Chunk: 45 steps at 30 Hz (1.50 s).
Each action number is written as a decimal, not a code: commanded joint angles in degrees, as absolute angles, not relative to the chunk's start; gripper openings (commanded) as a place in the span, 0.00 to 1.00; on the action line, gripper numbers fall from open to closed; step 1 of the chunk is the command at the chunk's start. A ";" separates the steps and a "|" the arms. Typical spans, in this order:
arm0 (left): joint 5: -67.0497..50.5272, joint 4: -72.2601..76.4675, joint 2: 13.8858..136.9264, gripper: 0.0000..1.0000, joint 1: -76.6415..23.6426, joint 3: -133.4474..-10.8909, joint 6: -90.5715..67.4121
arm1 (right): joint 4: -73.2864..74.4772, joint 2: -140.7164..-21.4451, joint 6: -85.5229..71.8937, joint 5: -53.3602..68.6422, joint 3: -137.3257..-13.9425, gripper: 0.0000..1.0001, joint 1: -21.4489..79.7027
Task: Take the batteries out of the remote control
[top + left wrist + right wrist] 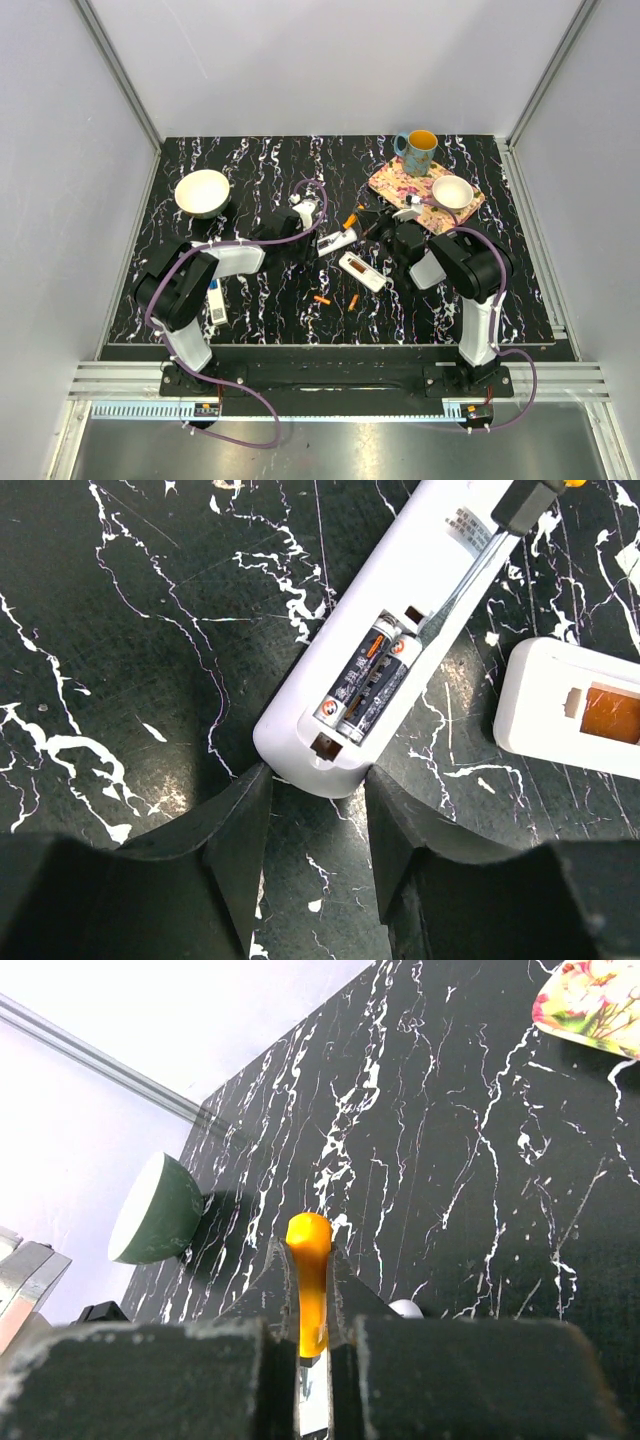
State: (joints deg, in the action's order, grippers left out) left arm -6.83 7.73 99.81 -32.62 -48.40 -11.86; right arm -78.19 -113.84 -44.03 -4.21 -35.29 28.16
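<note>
Right gripper [311, 1272] clenches a screwdriver [308, 1235], its tip in the remote's [400, 600] bay beside 2 batteries [363, 683]. Left gripper [318, 782] straddles the remote's end; I cannot tell if it grips. Another remote [540, 695] lies just right.

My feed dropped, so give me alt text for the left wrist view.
A white remote lies with its compartment open, two batteries side by side inside, and a screwdriver tip at the compartment's far end. The left end effector flanks the remote's near end; a second white piece lies at right.
</note>
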 commanded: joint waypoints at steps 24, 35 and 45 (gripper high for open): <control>-14.68 10.28 104.15 0.33 -33.22 -45.44 -11.95 | -88.86 -119.27 -58.97 6.15 -39.11 0.00 26.63; -15.91 11.42 103.80 0.30 -33.22 -44.21 -12.22 | -89.03 -120.67 -60.47 6.15 -40.60 0.00 25.84; -15.21 10.28 103.10 0.31 -33.22 -44.91 -12.13 | -88.86 -121.99 -60.47 7.12 -42.36 0.00 25.58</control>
State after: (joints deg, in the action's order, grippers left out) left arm -12.21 15.11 101.01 -32.25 -46.22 -11.31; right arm -76.38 -121.49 -59.94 5.78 -40.93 25.19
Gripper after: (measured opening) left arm 0.305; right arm 0.052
